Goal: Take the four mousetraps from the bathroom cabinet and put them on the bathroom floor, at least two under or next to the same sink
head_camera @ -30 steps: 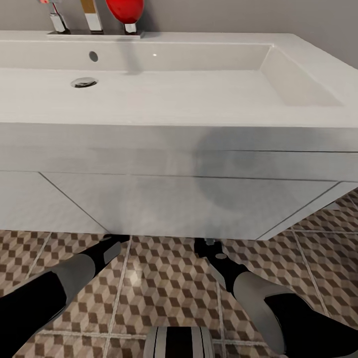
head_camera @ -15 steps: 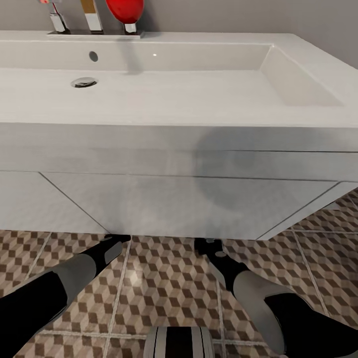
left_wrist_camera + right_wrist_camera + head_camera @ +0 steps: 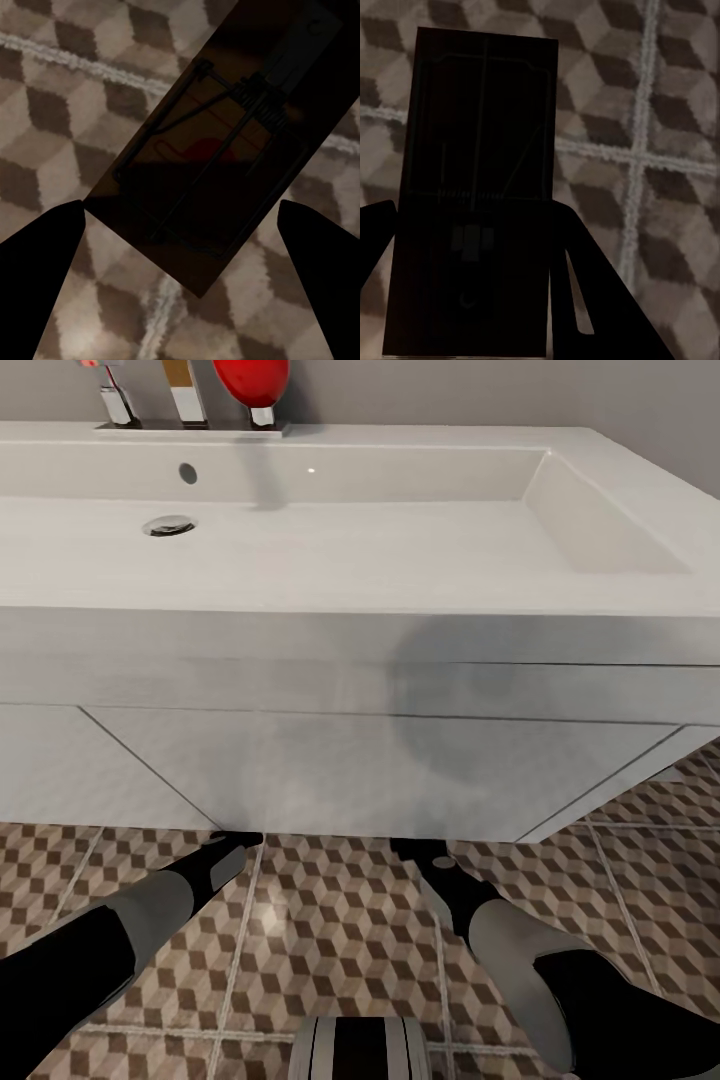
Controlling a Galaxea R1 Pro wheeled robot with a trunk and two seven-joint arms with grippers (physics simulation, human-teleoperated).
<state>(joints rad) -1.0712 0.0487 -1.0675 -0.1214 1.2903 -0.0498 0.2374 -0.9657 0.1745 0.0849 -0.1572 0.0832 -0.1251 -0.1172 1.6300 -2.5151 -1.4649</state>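
Almost nothing has moved; the right gripper [image 3: 412, 848] is shifted slightly. Both arms are reached under the sink [image 3: 350, 690]. A mousetrap [image 3: 217, 172] is seen lying diagonally on the bathroom floor [image 3: 45, 127] between the spread left gripper [image 3: 180, 225] fingers. Another mousetrap [image 3: 480, 172] is pinched across its width by the right gripper, long axis along its fingers.

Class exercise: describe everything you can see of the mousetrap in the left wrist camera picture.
The mousetrap is a flat, rectangular, dark brown board that looks wooden, lying diagonally across the picture on the cube-patterned floor tiles. It carries a dark wire frame, a coiled spring across its middle and a small red mark near the centre. It sits in shadow between the left gripper's two dark fingertips, which stand spread apart to either side.
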